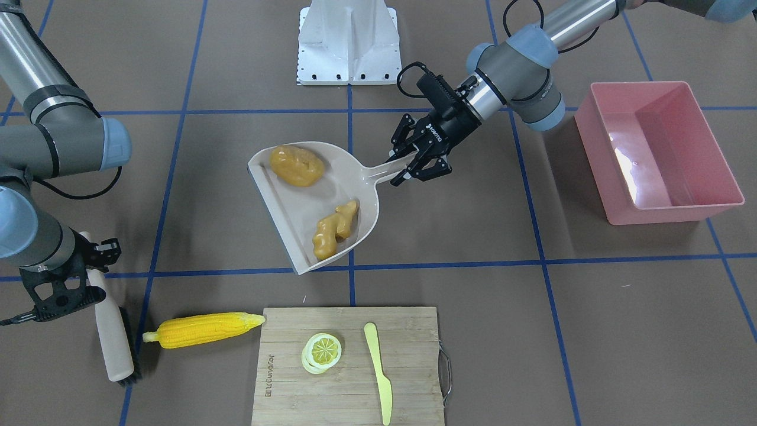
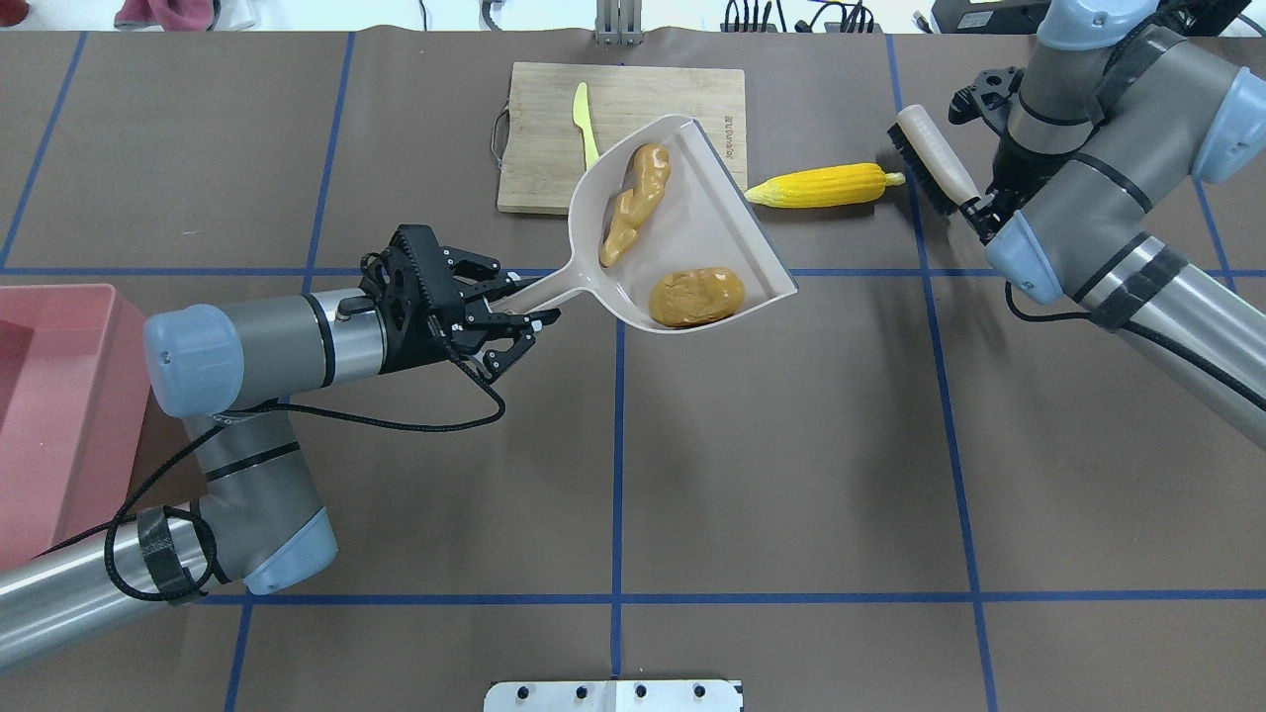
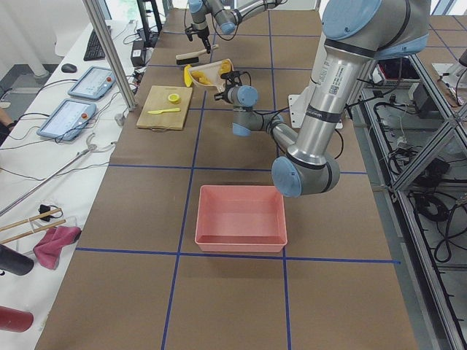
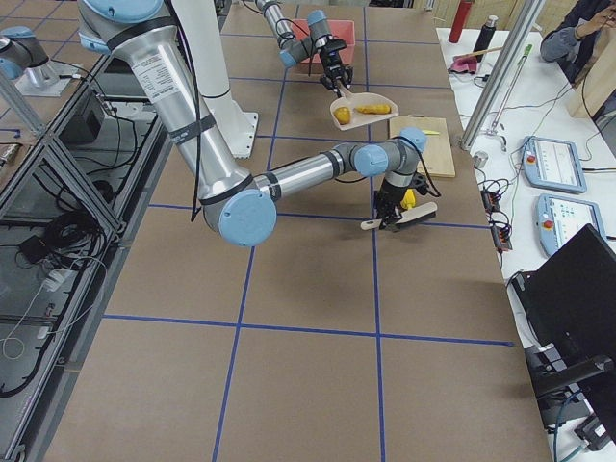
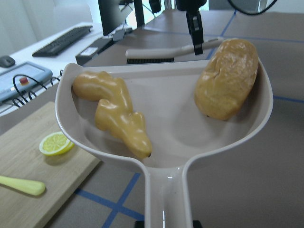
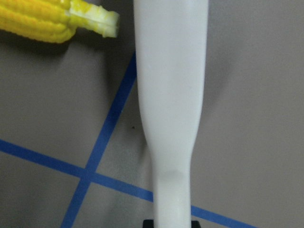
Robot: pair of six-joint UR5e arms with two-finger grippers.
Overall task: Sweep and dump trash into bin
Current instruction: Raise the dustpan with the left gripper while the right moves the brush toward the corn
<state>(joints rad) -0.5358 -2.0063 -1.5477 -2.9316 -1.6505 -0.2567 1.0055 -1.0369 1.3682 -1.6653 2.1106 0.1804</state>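
My left gripper (image 1: 414,165) (image 2: 509,314) is shut on the handle of the beige dustpan (image 1: 307,207) (image 2: 697,232) and holds it off the table. In the pan (image 5: 171,118) lie the brown potato (image 1: 297,165) (image 2: 695,296) (image 5: 228,78) and the tan ginger root (image 1: 336,229) (image 2: 633,203) (image 5: 116,111). The yellow corn cob (image 1: 204,329) (image 2: 821,185) (image 6: 42,19) lies on the table beside the cutting board. My right gripper (image 1: 91,260) (image 2: 961,173) is shut on the handle of a brush (image 1: 112,331) (image 2: 935,153) (image 6: 171,95) just beyond the corn's tip. The pink bin (image 1: 597,142) (image 2: 59,396) (image 3: 241,219) stands empty at my far left.
A bamboo cutting board (image 1: 349,390) (image 2: 643,99) at the table's far edge carries a lemon slice (image 1: 322,350) (image 5: 56,143) and a pale yellow knife (image 1: 378,367) (image 2: 586,124). The robot's base plate (image 1: 349,41) is at the near edge. Blue tape lines cross the brown table.
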